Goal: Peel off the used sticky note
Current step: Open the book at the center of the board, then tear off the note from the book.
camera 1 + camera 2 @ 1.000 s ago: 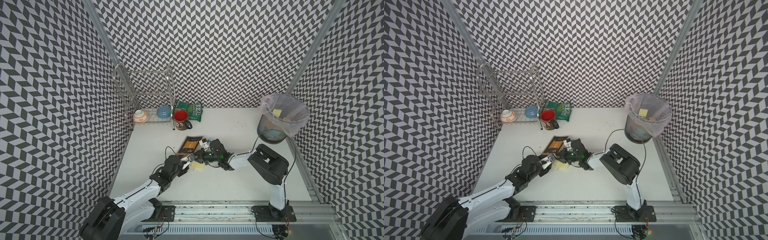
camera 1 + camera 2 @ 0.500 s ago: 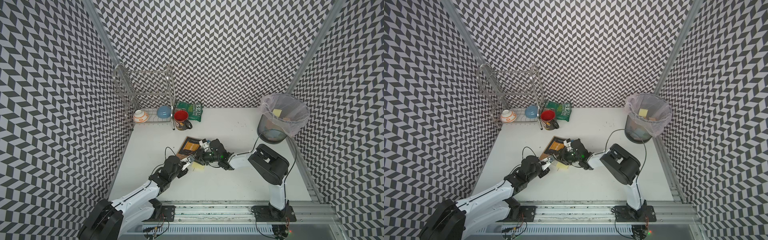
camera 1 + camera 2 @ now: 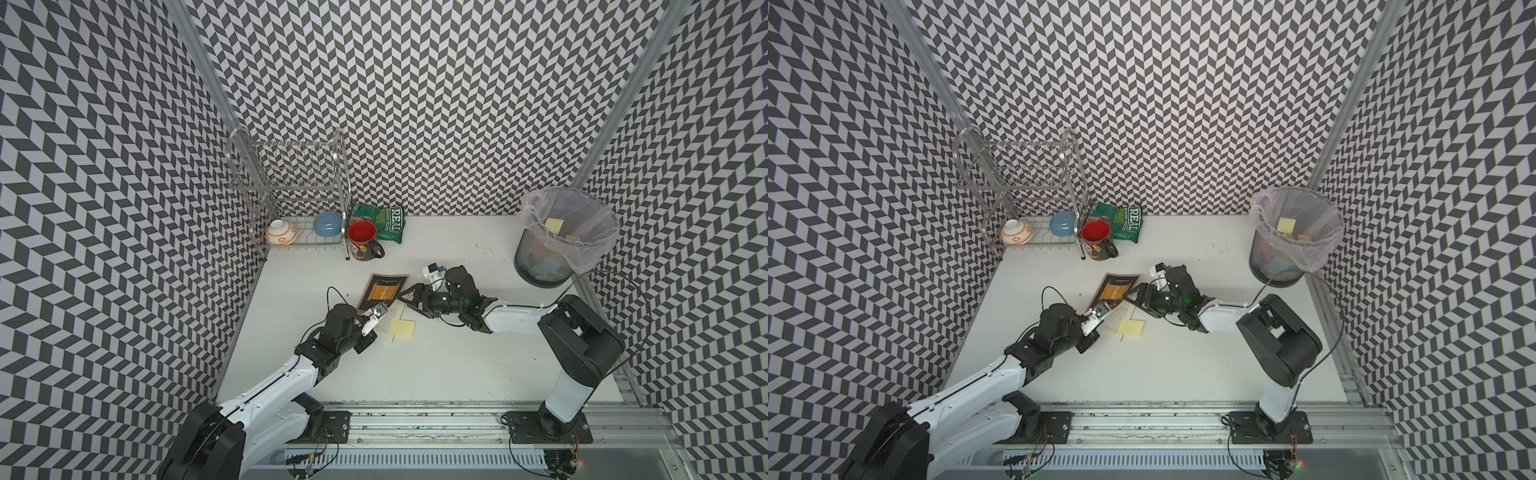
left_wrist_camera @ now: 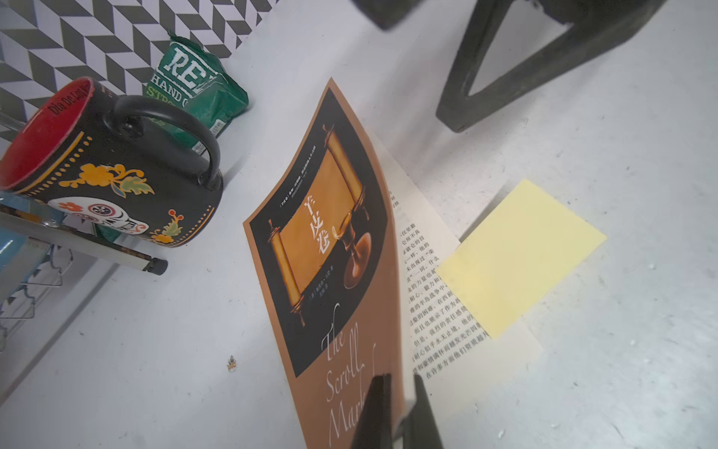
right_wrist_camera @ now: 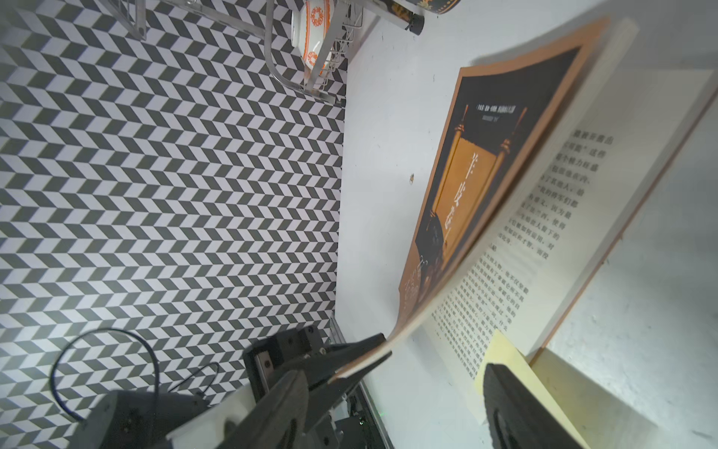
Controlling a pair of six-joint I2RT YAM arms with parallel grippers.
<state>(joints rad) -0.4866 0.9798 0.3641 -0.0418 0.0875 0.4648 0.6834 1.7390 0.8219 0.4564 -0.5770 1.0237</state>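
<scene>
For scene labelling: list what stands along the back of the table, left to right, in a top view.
Left to right: orange-patterned bowl → blue bowl → red-lined mug → green snack bag → lined waste bin.

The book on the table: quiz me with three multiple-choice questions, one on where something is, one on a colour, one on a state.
1. Where is the sticky note?
A. on the dish rack
B. on the open page of the book, sticking out past its edge
C. on the chip bag

2. What colour is the inside of the mug?
A. red
B. blue
C. white

3. What is the left gripper doing?
A. open, holding nothing
B. shut on a bowl
C. shut on the book, holding its cover up

Answers:
1 B, the left wrist view shows the yellow note on the printed page.
2 A, its rim and interior show red.
3 C, its fingers pinch the cover's edge.
</scene>
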